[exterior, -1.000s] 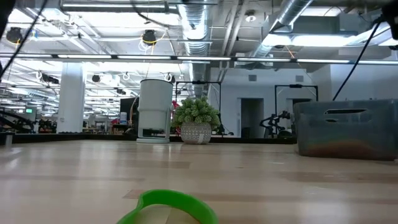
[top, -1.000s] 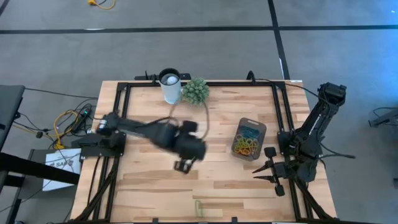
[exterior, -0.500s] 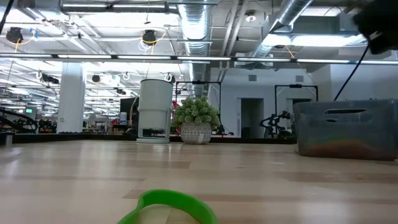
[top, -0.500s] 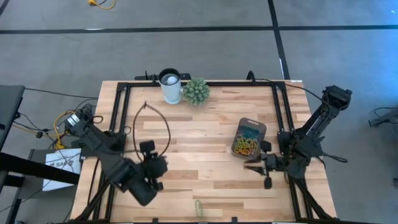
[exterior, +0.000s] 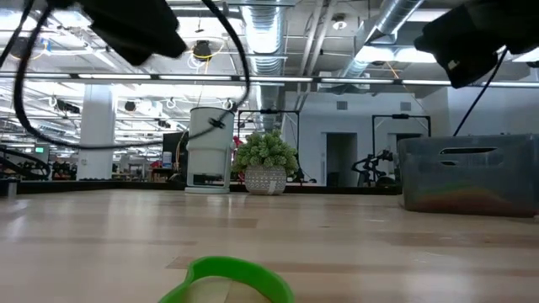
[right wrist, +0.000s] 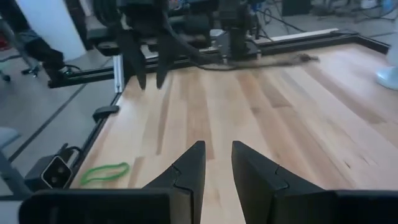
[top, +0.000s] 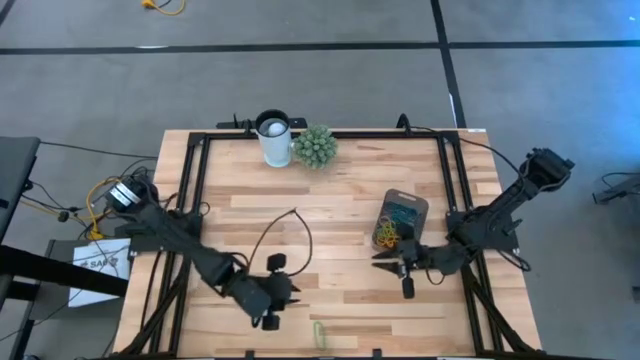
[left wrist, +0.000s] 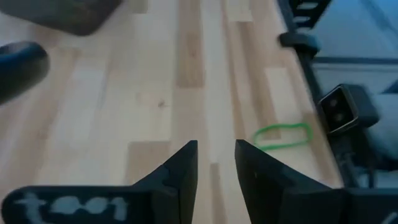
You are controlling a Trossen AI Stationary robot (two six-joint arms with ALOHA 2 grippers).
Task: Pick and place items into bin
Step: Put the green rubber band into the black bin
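One green rubber band lies flat on the wood by the table's near edge; it also shows in the low view and in both wrist views. The bin stands right of centre with several coloured bands inside. My left gripper hangs low just left of the green band, open with a narrow gap and nothing between its fingers. My right gripper is below the bin's near end, pointing toward the table's left, open and empty.
A white cup and a green plant ball stand at the far edge. A black cable loops from my left arm over the table's middle. Black frame rails border the table. Bare wood lies between the two grippers.
My left gripper has swung from the table's middle toward the near edge and come down, tipping forward, ending beside the green band. My right gripper has gone toward the table's left, from the right rail to below the bin. Neither has taken hold of anything.
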